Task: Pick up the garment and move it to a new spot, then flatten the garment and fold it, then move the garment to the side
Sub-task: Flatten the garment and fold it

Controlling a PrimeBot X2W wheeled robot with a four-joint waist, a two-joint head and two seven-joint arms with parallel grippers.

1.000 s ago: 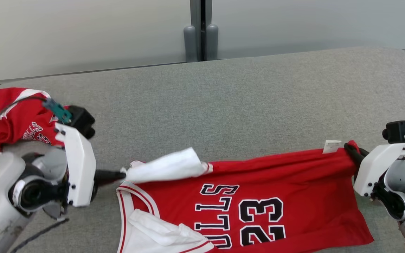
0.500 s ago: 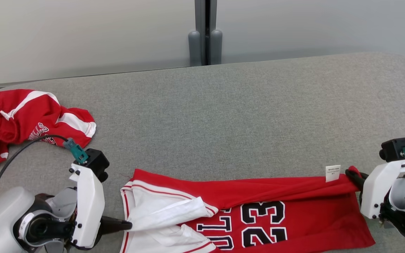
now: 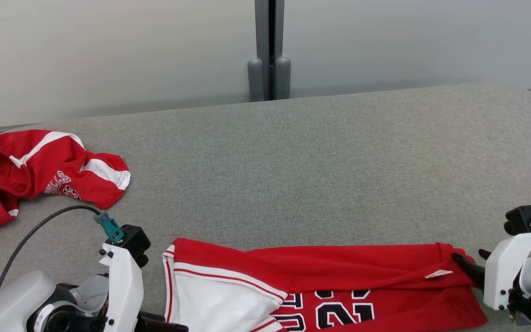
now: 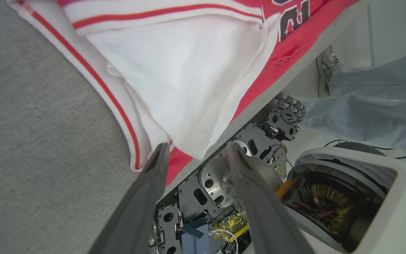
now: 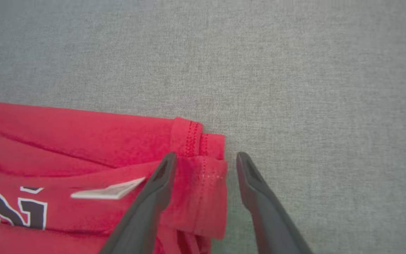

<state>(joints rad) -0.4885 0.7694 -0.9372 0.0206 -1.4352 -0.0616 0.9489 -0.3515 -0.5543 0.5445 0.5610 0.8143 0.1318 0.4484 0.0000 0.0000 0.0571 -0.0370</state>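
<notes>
The garment (image 3: 339, 276), a red jersey with a white lining and black-and-white numbers, lies folded lengthwise along the near edge of the grey table (image 3: 316, 161). My left gripper (image 3: 157, 321) is at the garment's left end. In the left wrist view its fingers (image 4: 196, 153) are open, with the white-lined corner (image 4: 174, 88) lying loose between the tips at the table's edge. My right gripper (image 3: 470, 263) is at the right end. Its jaws (image 5: 206, 158) are open astride the red hem corner (image 5: 203, 176), next to a white label (image 5: 111, 190).
A second red and white garment (image 3: 39, 170) lies crumpled at the table's far left. A black cable (image 3: 39, 226) loops from my left wrist. Two grey posts (image 3: 269, 78) stand behind the table. A person's leg in jeans (image 4: 372, 102) stands beyond the near table edge, above my base.
Both grippers drew the garment's far edge toward the near edge, folding it over the numbers. Both have then gone from shut on the cloth to open. The camera has also shifted.
</notes>
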